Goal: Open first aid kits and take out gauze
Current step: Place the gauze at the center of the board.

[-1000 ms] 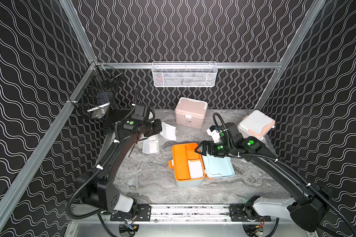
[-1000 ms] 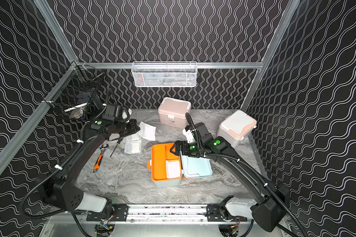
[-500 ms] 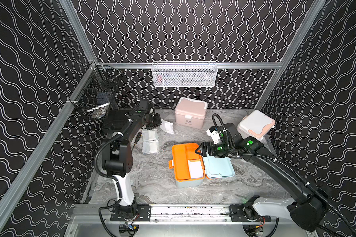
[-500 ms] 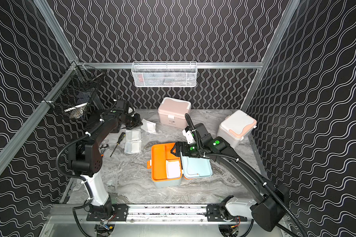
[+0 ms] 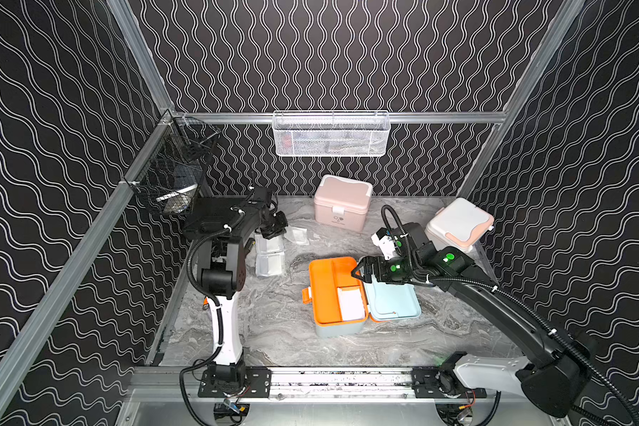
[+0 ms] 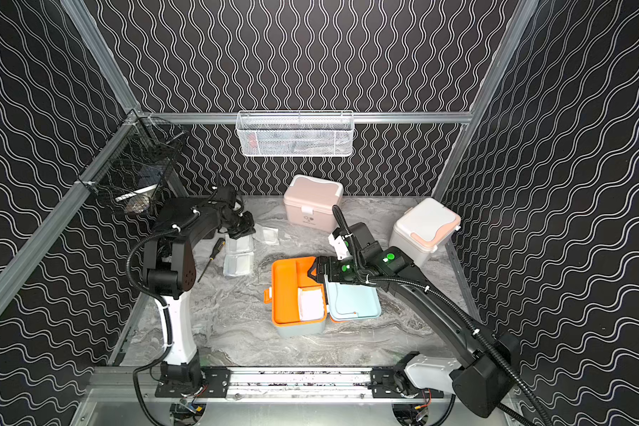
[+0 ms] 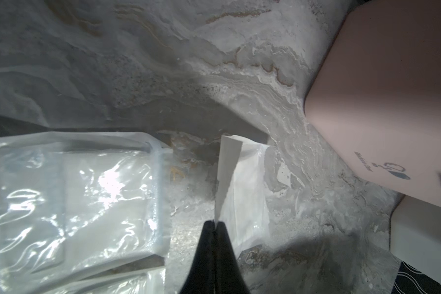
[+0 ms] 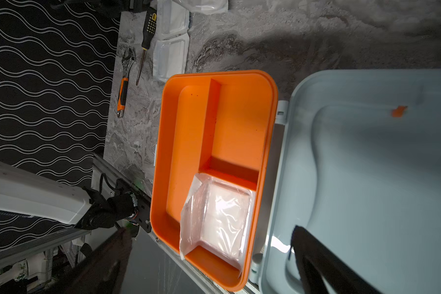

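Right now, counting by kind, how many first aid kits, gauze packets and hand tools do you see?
First aid kits: 3 (pink, white, open blue-grey).
Gauze packets: 4 (three outside the kits, one in the orange tray).
Hand tools: 2 (screwdriver, wrench).
Total: 9.

Both top views: high at front edge, looking down on whole worktop (image 5: 273, 332); wrist cams close above it.

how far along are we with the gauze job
Done: the blue-grey kit is open, two gauze packets lie on the table. In hand: the left gripper looks shut on a third packet by its edge; the open right gripper hovers over the kit. Left: one packet in the tray, the pink kit and white kit closed.
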Robot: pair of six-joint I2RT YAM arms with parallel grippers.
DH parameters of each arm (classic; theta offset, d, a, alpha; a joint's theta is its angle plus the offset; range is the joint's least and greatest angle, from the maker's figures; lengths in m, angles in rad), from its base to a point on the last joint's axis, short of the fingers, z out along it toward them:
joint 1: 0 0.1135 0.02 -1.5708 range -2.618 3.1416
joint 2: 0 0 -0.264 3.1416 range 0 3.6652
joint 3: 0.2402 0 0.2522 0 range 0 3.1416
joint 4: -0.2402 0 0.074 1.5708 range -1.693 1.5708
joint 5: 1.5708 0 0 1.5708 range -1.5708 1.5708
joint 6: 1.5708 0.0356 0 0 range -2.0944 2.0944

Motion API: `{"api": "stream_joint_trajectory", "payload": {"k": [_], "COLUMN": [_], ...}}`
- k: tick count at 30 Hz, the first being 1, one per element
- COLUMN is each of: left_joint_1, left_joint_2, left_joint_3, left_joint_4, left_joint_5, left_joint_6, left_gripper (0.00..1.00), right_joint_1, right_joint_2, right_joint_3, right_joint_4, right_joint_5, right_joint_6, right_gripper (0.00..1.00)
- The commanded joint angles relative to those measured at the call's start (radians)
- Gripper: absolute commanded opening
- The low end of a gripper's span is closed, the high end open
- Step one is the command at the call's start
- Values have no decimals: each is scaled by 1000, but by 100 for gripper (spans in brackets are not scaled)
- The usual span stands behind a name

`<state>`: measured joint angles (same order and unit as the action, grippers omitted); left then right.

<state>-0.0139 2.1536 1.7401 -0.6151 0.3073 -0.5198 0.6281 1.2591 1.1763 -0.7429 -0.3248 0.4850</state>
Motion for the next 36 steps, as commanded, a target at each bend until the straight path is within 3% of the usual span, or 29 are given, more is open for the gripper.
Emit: {"api": "stream_joint_trajectory", "payload": {"k": [1, 15, 24, 29, 36], "left_joint_1": [3, -17, -17, -21, -42], "left_joint_2": [13, 79, 29, -21, -195], "left_joint_3": [-11, 30, -10, -38, -95], "left_joint_4": [0, 4, 19, 26, -11], "left_joint_5": [-26, -46, -103, -105, -122], "left_joint_6": [33, 9, -9, -14, 7], "left_gripper": [0, 0, 0, 30, 53], "right_joint_1": [1, 1, 1, 1, 1], "right_joint_2": [1, 8, -20, -41, -80], "right_joint_3": [-6, -12, -33, -38, -34], "right_joint_4": [-13, -4, -3, -11, -25], "right_joint_5": [5, -6, 0, 0, 8], "right_joint_6": [-3, -2, 5, 9, 27], "right_gripper": [100, 100, 100, 100, 100]}}
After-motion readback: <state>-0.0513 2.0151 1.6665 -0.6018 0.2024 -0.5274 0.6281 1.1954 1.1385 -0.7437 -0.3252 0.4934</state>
